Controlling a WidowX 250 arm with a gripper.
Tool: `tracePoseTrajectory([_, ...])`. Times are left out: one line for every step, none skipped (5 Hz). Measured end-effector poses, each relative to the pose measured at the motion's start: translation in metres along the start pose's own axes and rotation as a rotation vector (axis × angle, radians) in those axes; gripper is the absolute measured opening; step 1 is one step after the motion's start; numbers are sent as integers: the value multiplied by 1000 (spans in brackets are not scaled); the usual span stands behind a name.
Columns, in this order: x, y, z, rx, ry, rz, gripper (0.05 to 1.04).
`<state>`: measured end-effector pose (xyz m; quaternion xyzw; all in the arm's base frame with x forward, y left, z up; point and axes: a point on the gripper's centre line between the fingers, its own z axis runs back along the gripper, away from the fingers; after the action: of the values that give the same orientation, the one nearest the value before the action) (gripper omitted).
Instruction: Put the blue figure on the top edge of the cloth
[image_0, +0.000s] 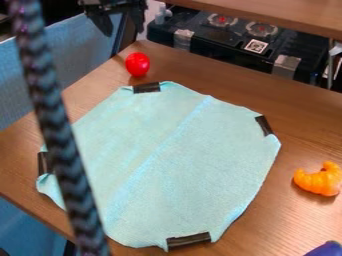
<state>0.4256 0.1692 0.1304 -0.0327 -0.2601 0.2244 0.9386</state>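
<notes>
- Up at the top left of the frame, the black gripper (123, 31) hangs with its fingers apart, a gap between their tips, in the picture just beyond the table's upper edge.
- The blue figure (324, 249) sits in the bottom right corner, cut by the frame's lower edge, so only part of it shows; it lies off the cloth, well apart from the cloth's top edge.
- The pale turquoise cloth (180, 160) spreads over the middle, its outline uneven, with a crease slanting from upper right to lower left.
- Black tape strips sit at its rim: one at the top (146, 87), one at the upper right (264, 125), one at the left (44, 163) and one at the bottom (188, 240).
- The round red thing (137, 64) stands just above the top strip, between the cloth and the table's upper left edge.
- The orange figure (320, 179) rests at the right, apart from the cloth, with brown wood between them.
- More of the wooden table (307, 120) runs from the cloth's upper right side to the right edge of the frame.
- A dark braided cable (57, 125) cuts from the upper left to the bottom, in front of the cloth's left side.
- Black equipment (200, 37) lies beyond the table at the upper right.
</notes>
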Motion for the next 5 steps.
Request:
tracePoseTrajectory([7,9,0,11,5,14,999])
tracePoseTrajectory([12,11,-3,23,-37,0,999])
tracePoseTrajectory([8,15,-15,41,-21,-7,999])
tracePoseTrajectory([14,12,-21,41,-67,5,999])
tracePoseTrajectory([9,12,-41,56,-62,6,999])
